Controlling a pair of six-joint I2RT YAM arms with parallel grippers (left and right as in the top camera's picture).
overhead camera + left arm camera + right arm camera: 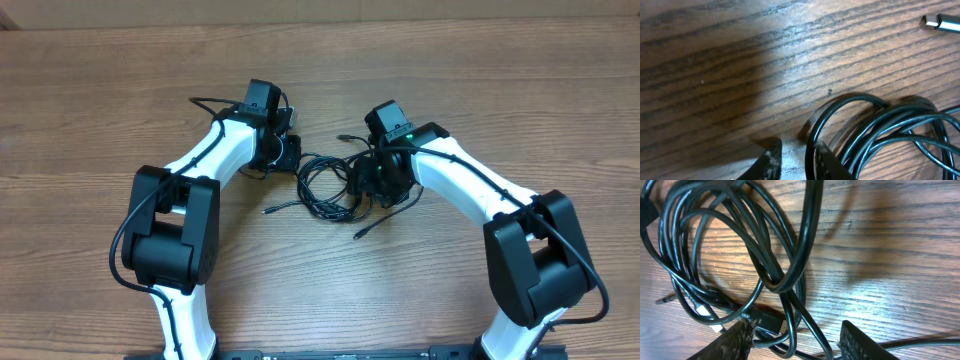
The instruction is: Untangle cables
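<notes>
Closest to the right wrist camera, the right gripper (797, 345) stood wide, its two fingers (735, 340) set well apart at the bottom of the view, and several strands of the cables (785, 282) ran down across the wood between them without being pinched. Beyond the fingers the cords lay in overlapping loops, one strand hooked over another where they crossed, with a thin plug tip (662, 300) poking out at the left side. In the left wrist view, the left gripper (795, 162) showed only a narrow gap with bare wood in it; the edge of a cable loop came down just beside the inner side of one finger, and nothing was clamped. Farther out on that side a silvery plug end (945, 22) rested alone on the table (450, 60). From overhead, the loose black coil sat on the wood between the two arms, the right gripper over its right side and the left gripper at its left edge, while free ends trailed toward the near side and another plug end pointed away.
</notes>
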